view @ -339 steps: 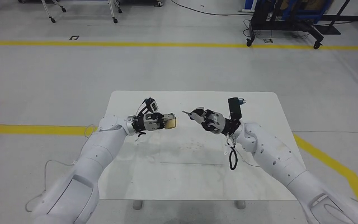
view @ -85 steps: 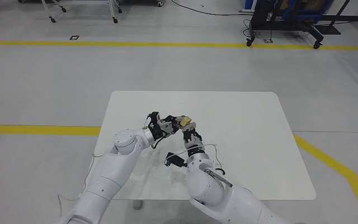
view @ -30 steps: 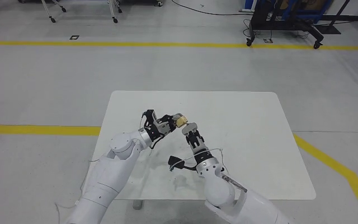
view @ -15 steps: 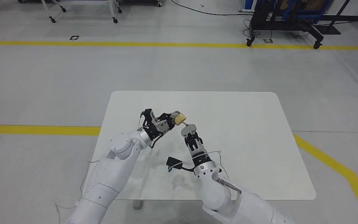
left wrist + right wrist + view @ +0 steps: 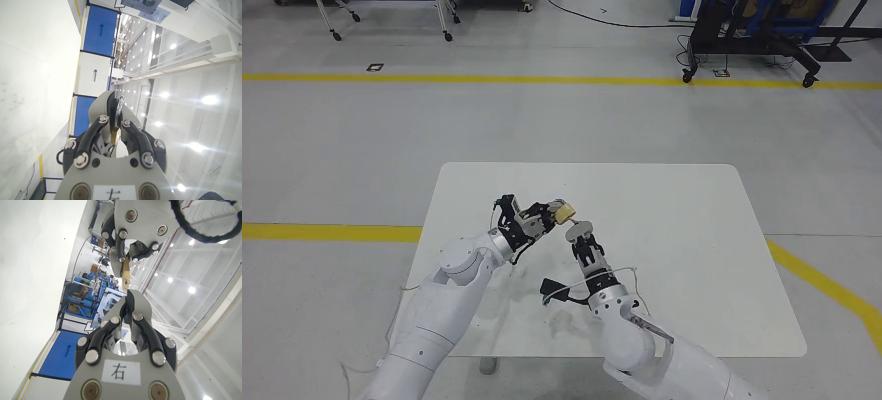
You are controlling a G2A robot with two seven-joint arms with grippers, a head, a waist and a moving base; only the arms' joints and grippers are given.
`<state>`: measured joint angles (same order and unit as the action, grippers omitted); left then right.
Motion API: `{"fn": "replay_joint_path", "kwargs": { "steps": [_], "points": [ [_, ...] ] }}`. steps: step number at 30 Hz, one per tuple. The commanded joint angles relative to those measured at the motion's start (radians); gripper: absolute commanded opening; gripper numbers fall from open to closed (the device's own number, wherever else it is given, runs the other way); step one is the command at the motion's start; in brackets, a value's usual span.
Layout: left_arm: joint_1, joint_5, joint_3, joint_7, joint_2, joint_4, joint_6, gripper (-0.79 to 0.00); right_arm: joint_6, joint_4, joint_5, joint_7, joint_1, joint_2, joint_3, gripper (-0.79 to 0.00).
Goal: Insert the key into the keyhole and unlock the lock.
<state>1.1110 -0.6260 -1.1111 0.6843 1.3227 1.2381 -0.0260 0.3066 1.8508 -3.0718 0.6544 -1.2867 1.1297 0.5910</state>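
Brass padlock (image 5: 125, 275) aloft over table (image 5: 692, 200), keyhole (image 5: 125, 282) end exposed, shackle end apparently clamped.

Dead ahead of the right gripper (image 5: 130, 296) just a sliver of air lay before the lock (image 5: 125, 279) clamped in the left gripper (image 5: 123, 264), while both its flanks stood open above the table (image 5: 692, 220).

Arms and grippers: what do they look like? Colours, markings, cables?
Both arms are glossy white rounded shells: left arm, right arm. The left gripper and right gripper each have a pale grey body, two broad grey fingers with black ribbed pads, black linkage bars on silver pins, and a white label with one black character. A black braided cable loops beside the left gripper's base.
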Motion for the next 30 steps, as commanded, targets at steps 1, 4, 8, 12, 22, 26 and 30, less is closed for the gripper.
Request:
{"fn": "replay_joint_path", "kwargs": {
  "steps": [1, 4, 8, 12, 22, 26, 30],
  "points": [
    [0.0, 0.0, 0.0, 0.004, 0.0, 0.0, 0.001, -0.785, 0.003, -0.001, 0.0, -0.004, -0.003, 0.003, 0.009, -0.785],
    [-0.001, 0.002, 0.001, 0.007, 0.0, -0.001, 0.001, -0.785, 0.014, -0.001, 0.0, -0.015, -0.003, 0.007, 0.016, -0.785],
    [-0.001, 0.001, 0.0, 0.011, 0.001, 0.0, 0.002, -0.785, 0.028, -0.001, 0.0, -0.021, 0.0, 0.013, 0.016, -0.785],
    [-0.001, 0.007, 0.003, 0.013, 0.001, 0.0, 0.002, -0.785, 0.04, -0.004, 0.0, -0.024, 0.007, 0.019, 0.012, -0.785],
    [-0.003, 0.02, 0.008, 0.026, 0.001, 0.0, 0.005, -0.785, 0.071, -0.009, 0.0, -0.028, 0.024, 0.03, 0.002, -0.785],
    [-0.002, 0.026, 0.009, 0.033, 0.001, 0.002, 0.008, -0.785, 0.091, -0.006, 0.0, -0.025, 0.023, 0.035, 0.008, -0.785],
    [-0.001, 0.03, 0.012, 0.035, 0.001, 0.003, 0.009, -0.785, 0.098, -0.002, 0.0, -0.03, 0.016, 0.04, 0.02, -0.73]
  ]
}}
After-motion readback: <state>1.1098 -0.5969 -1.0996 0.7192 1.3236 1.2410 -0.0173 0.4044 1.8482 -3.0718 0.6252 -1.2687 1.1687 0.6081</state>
